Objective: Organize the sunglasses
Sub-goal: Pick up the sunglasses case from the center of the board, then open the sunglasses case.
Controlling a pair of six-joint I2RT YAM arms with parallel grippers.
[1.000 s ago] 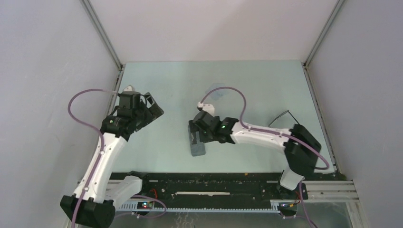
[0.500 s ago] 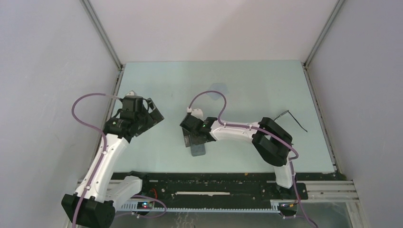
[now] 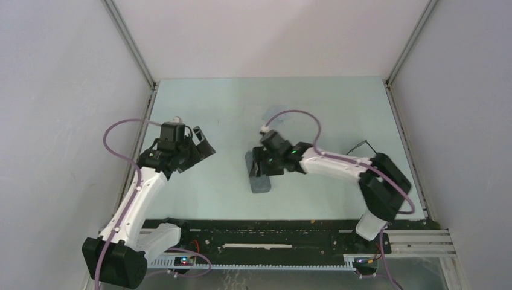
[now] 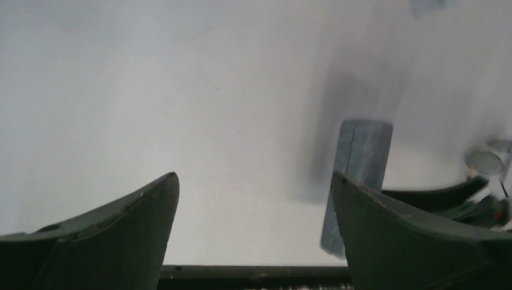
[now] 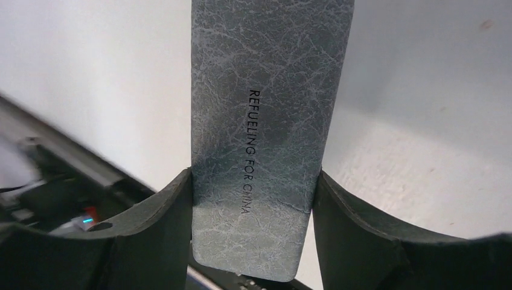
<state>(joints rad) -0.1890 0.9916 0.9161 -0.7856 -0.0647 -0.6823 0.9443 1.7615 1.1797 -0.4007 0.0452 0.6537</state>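
Observation:
The slate-grey case [image 3: 259, 181] is held up over the table's middle, long side running front to back. My right gripper [image 3: 263, 164] is shut on the case [image 5: 265, 109], with both fingers pressed against its long sides. The sunglasses [image 3: 361, 144], thin and black, lie at the right, partly hidden behind my right arm. My left gripper [image 3: 204, 146] is open and empty, left of the case. In the left wrist view the gripper [image 4: 253, 176] is wide open, and the case [image 4: 362, 160] shows beyond its right finger [image 4: 398, 241].
A pale bluish cloth [image 3: 275, 115] lies behind the case, and it also shows in the left wrist view [image 4: 428, 7]. A black rail [image 3: 265, 232] runs along the table's near edge. Enclosure walls stand on three sides.
My right gripper swung left, closed on the case and then moved back right with it; the case is now slightly further right. My left gripper has shifted a little to the right.

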